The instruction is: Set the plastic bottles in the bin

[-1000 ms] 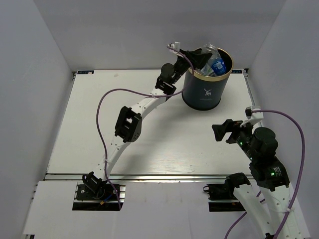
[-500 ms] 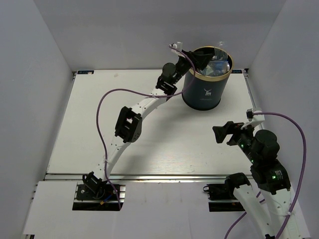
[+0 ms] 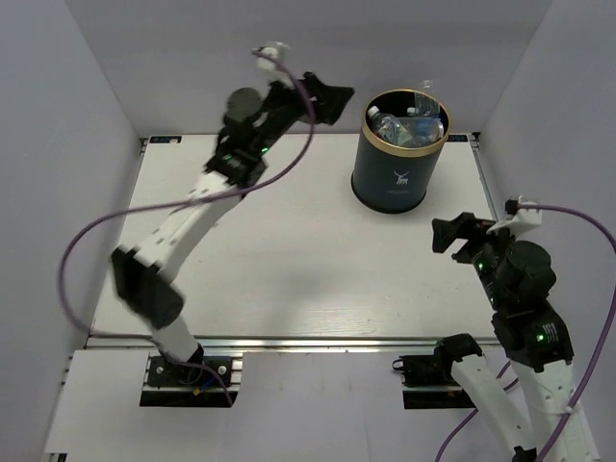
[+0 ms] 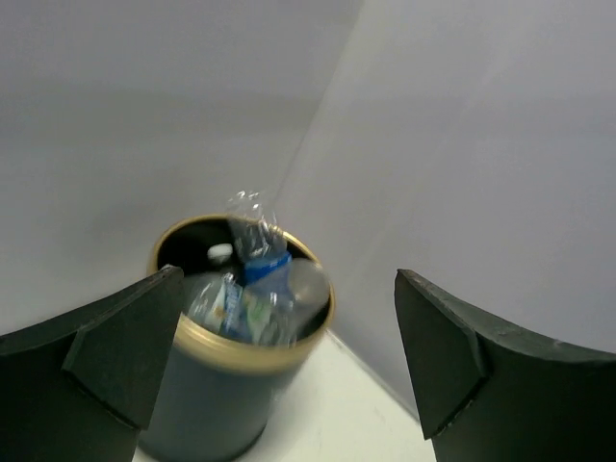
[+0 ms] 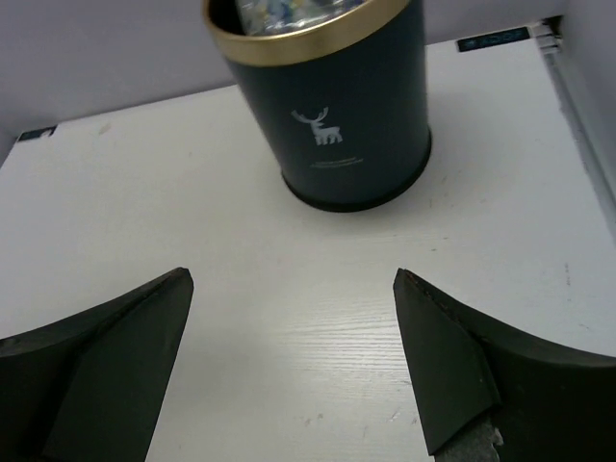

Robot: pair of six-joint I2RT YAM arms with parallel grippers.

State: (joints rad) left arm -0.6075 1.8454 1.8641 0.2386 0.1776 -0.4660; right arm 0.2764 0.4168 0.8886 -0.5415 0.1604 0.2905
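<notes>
Left fingers [image 4: 96, 375] lifted from bin [image 3: 390, 181], spread; right fingers [image 5: 96, 371] spread; bottles [image 4: 255, 294] inside; white table [image 3: 289, 260], grey walls [image 3: 58, 115].

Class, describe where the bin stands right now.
In the top view, the bin stands upright at the far right of the table, right of the left gripper and beyond the right gripper.

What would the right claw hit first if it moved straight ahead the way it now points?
Probably the bin, on its dark side; only bare table lies between. If the claw tilts downward, the table could come first.
</notes>
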